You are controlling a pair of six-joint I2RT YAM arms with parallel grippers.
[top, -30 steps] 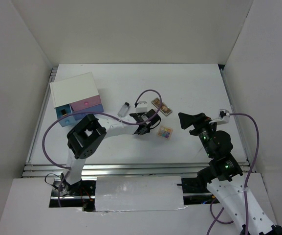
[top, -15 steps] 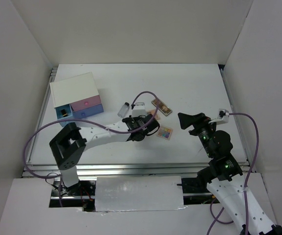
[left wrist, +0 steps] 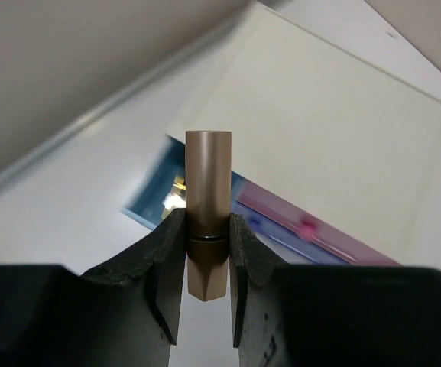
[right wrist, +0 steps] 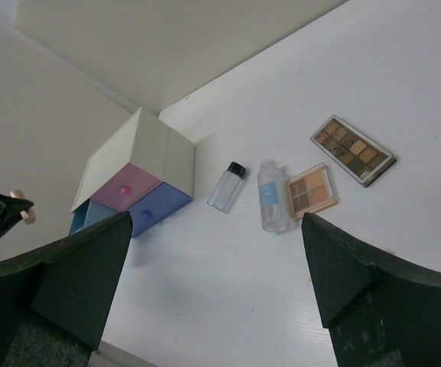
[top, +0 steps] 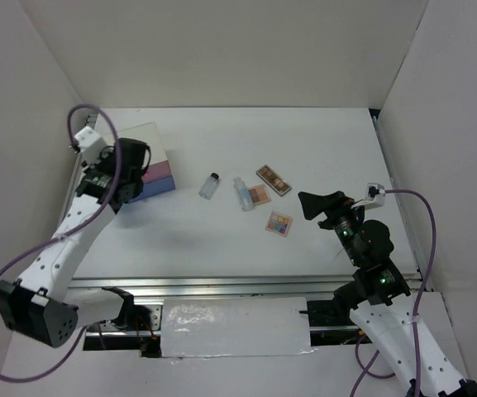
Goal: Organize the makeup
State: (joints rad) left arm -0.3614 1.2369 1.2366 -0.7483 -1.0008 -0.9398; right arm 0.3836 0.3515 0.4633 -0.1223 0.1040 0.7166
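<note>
My left gripper (left wrist: 207,256) is shut on the slim brown-gold stick (left wrist: 208,199) and holds it upright over the open light-blue drawer (left wrist: 157,193) of the white box (left wrist: 319,130). In the top view the left gripper (top: 116,192) is at the box's (top: 149,136) front left. The small dark-capped bottle (top: 210,184), clear tube (top: 243,193), pinkish-tan palette (top: 259,196), brown palette (top: 274,179) and multicoloured palette (top: 279,223) lie mid-table. My right gripper (top: 311,203) is open and empty, raised right of them.
The box has a pink drawer (right wrist: 121,186) and a dark-blue drawer (right wrist: 159,206), both pushed in. White walls enclose the table on three sides. The right wrist view shows the bottle (right wrist: 226,186), the tube (right wrist: 272,195) and two palettes (right wrist: 310,189) below it.
My left arm has swung from the middle of the table, by the palettes, to the box at the far left, carrying the stick. The right arm has barely moved.
</note>
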